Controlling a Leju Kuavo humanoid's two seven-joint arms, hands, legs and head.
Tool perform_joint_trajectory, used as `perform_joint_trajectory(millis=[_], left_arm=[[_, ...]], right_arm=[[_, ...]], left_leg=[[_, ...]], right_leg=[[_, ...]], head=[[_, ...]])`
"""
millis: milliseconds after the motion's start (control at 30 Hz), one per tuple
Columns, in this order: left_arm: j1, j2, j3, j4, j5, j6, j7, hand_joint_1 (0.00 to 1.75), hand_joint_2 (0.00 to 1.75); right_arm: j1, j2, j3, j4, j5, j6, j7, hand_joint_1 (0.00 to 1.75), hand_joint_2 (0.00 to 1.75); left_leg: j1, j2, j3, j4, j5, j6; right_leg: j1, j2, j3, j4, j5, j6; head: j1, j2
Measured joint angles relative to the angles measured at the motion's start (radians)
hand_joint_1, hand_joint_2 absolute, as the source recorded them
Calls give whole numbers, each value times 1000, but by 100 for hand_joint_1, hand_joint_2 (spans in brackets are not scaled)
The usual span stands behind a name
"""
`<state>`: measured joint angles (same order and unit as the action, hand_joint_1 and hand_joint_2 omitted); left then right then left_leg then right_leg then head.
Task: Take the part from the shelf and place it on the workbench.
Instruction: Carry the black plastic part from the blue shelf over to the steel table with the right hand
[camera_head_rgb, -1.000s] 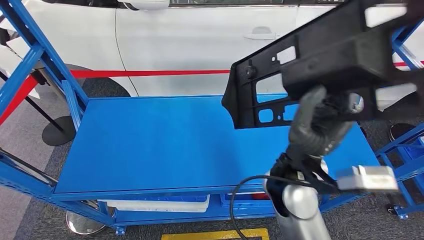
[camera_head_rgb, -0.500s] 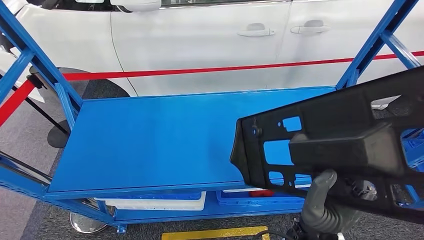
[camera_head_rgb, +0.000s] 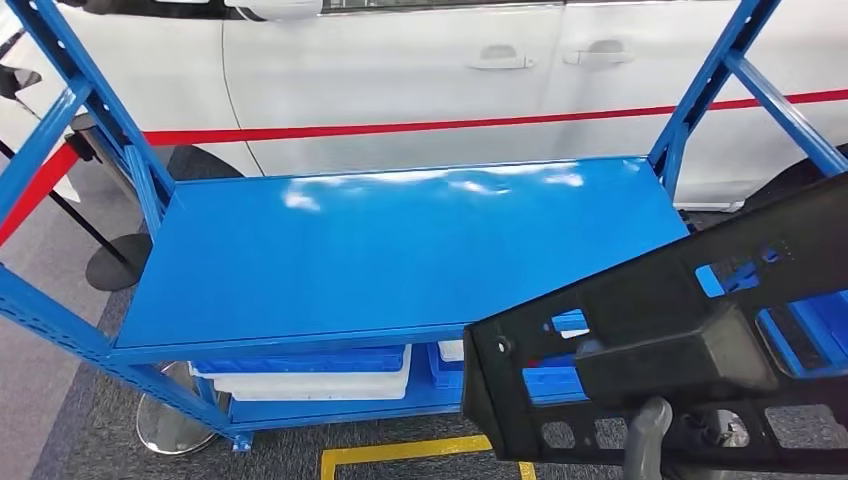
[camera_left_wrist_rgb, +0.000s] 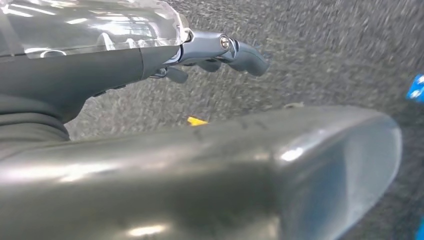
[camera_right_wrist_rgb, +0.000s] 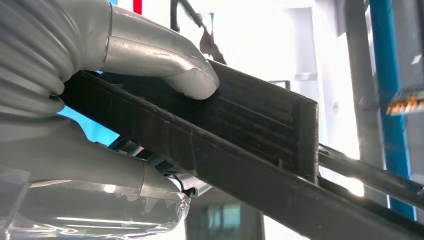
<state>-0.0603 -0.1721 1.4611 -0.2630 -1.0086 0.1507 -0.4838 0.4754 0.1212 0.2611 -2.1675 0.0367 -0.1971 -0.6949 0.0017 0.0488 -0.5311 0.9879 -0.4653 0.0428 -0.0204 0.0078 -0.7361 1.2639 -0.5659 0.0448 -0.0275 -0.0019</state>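
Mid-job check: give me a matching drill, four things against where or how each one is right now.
Things:
1. black part
2. blue shelf top
3. white car
4. left hand

States:
a. bare, nothing on it
b. behind the red tape
c. over grey carpet, holding nothing
d. held in the right hand

Pairs: 1-d, 2-a, 3-b, 4-c
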Motion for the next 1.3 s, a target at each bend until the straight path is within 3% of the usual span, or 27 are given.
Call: perform_joint_trajectory(millis=[33, 67, 133, 167, 200, 233, 300, 333, 367, 433, 467, 500, 533, 633, 800, 867, 933, 1000, 1067, 1100, 1133, 1200, 1267, 1300], left_arm=[[0, -1, 0, 0, 0, 0, 1, 0, 0], [0, -1, 0, 0, -1, 0, 2, 0, 0], [-1, -2, 0, 0, -4, 0, 4, 0, 0], [-2, -3, 0, 0, -5, 0, 5, 0, 0], [-3, -2, 0, 0, -6, 0, 5, 0, 0], [-4, -2, 0, 0, -7, -1, 6, 0, 0], [-6, -2, 0, 0, -11, -2, 9, 0, 0], [-7, -2, 0, 0, -15, -3, 11, 0, 0], [-6, -2, 0, 0, -18, -5, 14, 0, 0], [-2, -2, 0, 0, -25, -8, 17, 0, 0], [0, -2, 0, 0, -27, -9, 18, 0, 0], [1, -2, 0, 0, -30, -10, 20, 0, 0], [1, -2, 0, 0, -33, -12, 21, 0, 0], [-1, -1, -2, 0, -38, -17, 24, 0, 0], [-1, -1, -2, 0, -39, -17, 24, 0, 0], [-3, -1, -3, 0, -39, -19, 22, 0, 0], [-7, 3, -3, 0, -35, -21, 18, 0, 0], [-7, 5, -3, -1, -36, -21, 16, 0, 0], [-1, 3, -3, 0, -44, -19, 17, 0, 0], [1, 3, -3, 0, -47, -19, 18, 0, 0], [1, 3, -3, 0, -50, -18, 18, 0, 0], [2, 3, -3, 0, -55, -17, 18, 0, 0], [1, 5, -4, -1, -58, -16, 18, 0, 0], [0, 6, -5, -1, -59, -16, 18, 0, 0]], right_arm=[[12, 14, -21, -3, -3, 16, 0, 175, 175], [23, 28, -41, -6, -5, 29, 0, 175, 175], [39, 57, -76, -11, -5, 58, 0, 175, 175], [44, 72, -90, -15, -5, 73, 0, 175, 175], [48, 89, -103, -18, -4, 88, 0, 175, 175], [52, 105, -116, -22, 0, 99, 0, 175, 175], [60, 136, -142, -26, 8, 113, -1, 175, 175], [64, 151, -154, -28, 13, 115, -1, 175, 175], [69, 163, -164, -30, 16, 112, -1, 175, 175], [75, 184, -176, -33, 20, 102, 0, 175, 175], [77, 191, -179, -33, 20, 96, 0, 175, 175], [80, 196, -182, -33, 18, 91, 0, 175, 175], [83, 200, -186, -34, 16, 87, 0, 175, 175], [93, 208, -196, -34, 7, 78, 0, 175, 175], [94, 209, -197, -34, 6, 76, 0, 175, 175], [96, 211, -198, -34, 5, 72, 0, 175, 175], [101, 216, -202, -38, 5, 61, 0, 175, 175], [110, 221, -206, -46, 6, 42, -1, 175, 175], [117, 223, -208, -50, 8, 18, -1, 175, 175], [118, 223, -208, -50, 8, 7, -1, 175, 175], [119, 223, -208, -51, 9, -2, -1, 175, 175], [120, 223, -208, -51, 11, -16, -1, 175, 175], [122, 224, -208, -52, 15, -24, -1, 175, 175], [123, 224, -208, -54, 17, -27, -1, 175, 175]], left_leg=[[1, 10, -13, 2, 9, -2], [2, 21, -26, 6, 16, -6], [6, 43, -50, 20, 27, -17], [6, 52, -60, 29, 31, -23], [5, 60, -66, 37, 33, -29], [2, 69, -68, 42, 37, -36], [4, 89, -67, 43, 47, -50], [7, 88, -69, 46, 45, -59], [11, 70, -76, 60, 24, -66], [14, 7, -103, 141, -68, -75], [12, -20, -120, 201, -121, -73], [11, -33, -130, 261, -158, -68], [8, -39, -129, 301, -173, -61], [-3, -44, -74, 287, -130, -38], [-5, -46, -55, 264, -113, -33], [-12, -63, -3, 191, -91, -19], [-22, -91, 81, 55, -84, 0], [-21, -61, 102, -25, -71, 7], [-16, -4, 80, -34, -42, 6], [-14, 12, 74, -32, -40, 2], [-11, 27, 70, -29, -39, -2], [-6, 54, 65, -19, -43, -15], [-6, 74, 63, -6, -50, -31], [-8, 82, 64, -3, -51, -38]], right_leg=[[-4, -2, 8, 32, -5, 6], [-8, -6, 31, 34, 9, 11], [-16, -33, 128, -63, 51, 21], [-15, -58, 183, -135, 53, 21], [-13, -77, 223, -192, 48, 16], [-9, -91, 244, -227, 37, 6], [-3, -79, 237, -238, 39, -21], [-2, -70, 228, -238, 48, -33], [-1, -60, 216, -239, 59, -44], [2, -37, 186, -240, 84, -61], [5, -24, 169, -240, 96, -66], [9, -8, 152, -239, 110, -69], [14, 7, 134, -238, 123, -71], [26, 45, 96, -237, 153, -73], [28, 51, 91, -237, 157, -74], [30, 63, 83, -237, 166, -74], [32, 91, 71, -240, 192, -64], [25, 59, 22, -125, 126, -38], [12, 3, -22, 25, 28, -15], [4, -3, -9, 33, 23, -9], [-3, -10, 24, 2, 36, -3], [-11, -46, 126, -135, 73, 5], [-9, -75, 184, -226, 89, -7], [-5, -78, 186, -235, 86, -18]], head=[[0, 0], [0, 0], [1, 0], [2, 0], [2, 0], [3, 0], [4, 0], [5, 0], [4, 0], [4, 0], [4, 0], [4, 0], [4, 0], [4, 0], [4, 0], [4, 0], [4, 0], [11, 0], [17, 0], [17, 0], [17, 0], [18, 0], [18, 0], [19, 0]])
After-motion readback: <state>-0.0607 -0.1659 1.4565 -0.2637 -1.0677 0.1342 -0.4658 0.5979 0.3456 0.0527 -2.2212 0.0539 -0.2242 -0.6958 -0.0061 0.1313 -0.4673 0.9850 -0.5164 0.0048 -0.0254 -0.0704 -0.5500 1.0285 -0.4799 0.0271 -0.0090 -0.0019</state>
